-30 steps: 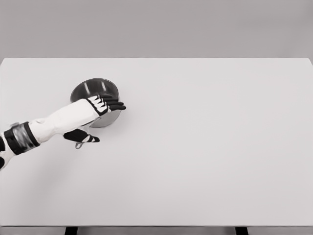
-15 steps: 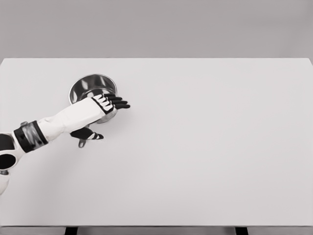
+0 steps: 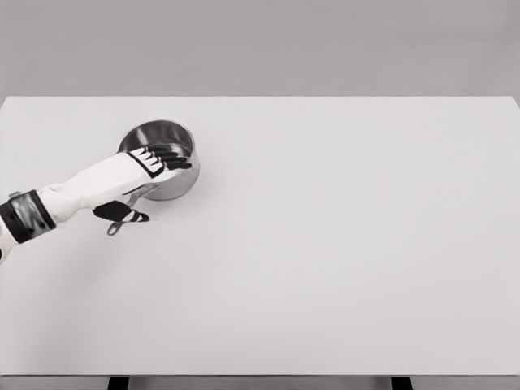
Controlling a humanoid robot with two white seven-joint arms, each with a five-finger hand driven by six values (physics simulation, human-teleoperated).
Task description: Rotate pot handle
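While extended, left hand (image 3: pixel 154 158) fingers (image 3: pixel 175 157) overlie the pot (image 3: pixel 175 185).

single head view; looks down over whole table (image 3: pixel 341 244) (far edge included)

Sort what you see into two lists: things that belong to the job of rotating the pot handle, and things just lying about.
Belongs to the job:
pot
pot handle
left hand

Just there:
table, which only carries the pot

Steel pot (image 3: pixel 166 162) upright (open, shiny), handle (image 3: pixel 122 218) pointing near-left.
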